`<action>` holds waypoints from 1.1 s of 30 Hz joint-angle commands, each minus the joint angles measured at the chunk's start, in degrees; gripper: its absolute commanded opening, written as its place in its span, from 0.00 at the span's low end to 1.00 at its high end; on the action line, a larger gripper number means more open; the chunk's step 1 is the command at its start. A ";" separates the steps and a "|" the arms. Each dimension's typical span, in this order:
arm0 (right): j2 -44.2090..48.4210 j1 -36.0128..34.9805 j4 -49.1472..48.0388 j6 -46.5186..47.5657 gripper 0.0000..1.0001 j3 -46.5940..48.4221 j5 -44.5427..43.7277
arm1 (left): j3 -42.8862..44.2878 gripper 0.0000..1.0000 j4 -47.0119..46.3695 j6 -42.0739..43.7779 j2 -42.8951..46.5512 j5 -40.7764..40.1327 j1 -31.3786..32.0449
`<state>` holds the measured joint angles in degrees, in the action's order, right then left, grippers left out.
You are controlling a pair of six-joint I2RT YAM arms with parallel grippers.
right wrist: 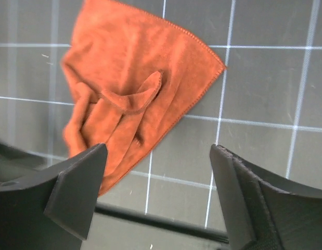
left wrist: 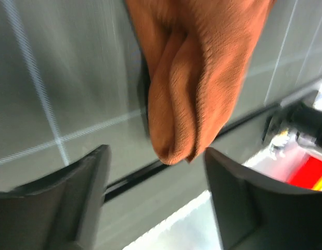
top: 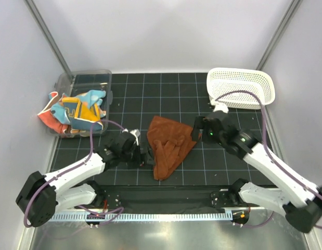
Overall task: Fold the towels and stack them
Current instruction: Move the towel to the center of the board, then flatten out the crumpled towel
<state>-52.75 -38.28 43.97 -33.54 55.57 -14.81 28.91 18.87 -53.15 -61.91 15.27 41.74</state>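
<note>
Nearest the arm bases, the left gripper (left wrist: 155, 151) was found low over the black gridded mat (top: 150, 94), just beside the left edge of the rust-brown towel (top: 168, 143). Its fingers (left wrist: 88, 182) were spread wide and nothing was held. In the left wrist view, a rolled end of the towel was seen in the gap between them, touched by neither.

The right gripper (right wrist: 158, 151) was positioned at the towel's right edge. Its fingers (right wrist: 77, 182) were likewise parted wide, with nothing gripped. In the right wrist view, the towel was seen beyond them and mostly to the left.

The rust-brown towel was laid on the mat between the two grippers. It was crumpled, with loose folds bunched along its near half and one flat corner pointing away.

Further back on the left, a clear plastic bin (top: 90, 78) was noted at the mat's edge. A heap of patterned towels (top: 80, 109) in light blue, orange and yellow was contained in it. A coral-red cloth (top: 46, 117) was draped over its left wall.

At the far right corner, a white lattice basket (top: 241, 86) was recorded, well apart from the bin.
</note>
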 commanded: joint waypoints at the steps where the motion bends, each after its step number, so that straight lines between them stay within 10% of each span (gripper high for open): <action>1: -8.22 0.14 -9.14 0.66 0.84 0.68 1.10 | 11.75 0.83 3.86 4.09 3.03 -13.48 -0.43; 9: -23.62 11.28 -14.42 -7.82 0.54 0.26 1.08 | 28.29 0.81 5.48 12.80 -14.35 -16.50 -8.51; 19: -27.32 18.59 -24.18 -10.31 0.46 -5.99 7.16 | 55.62 0.70 9.07 22.38 -45.39 -19.31 -12.38; 33: -30.83 18.68 -30.78 -16.90 0.40 -11.89 4.88 | 62.15 0.61 4.50 30.38 -57.53 -8.59 -17.39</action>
<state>-82.63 -19.51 16.56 -47.64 44.21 -8.08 88.44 25.45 -26.00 -118.34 2.92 24.16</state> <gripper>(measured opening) 0.398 0.617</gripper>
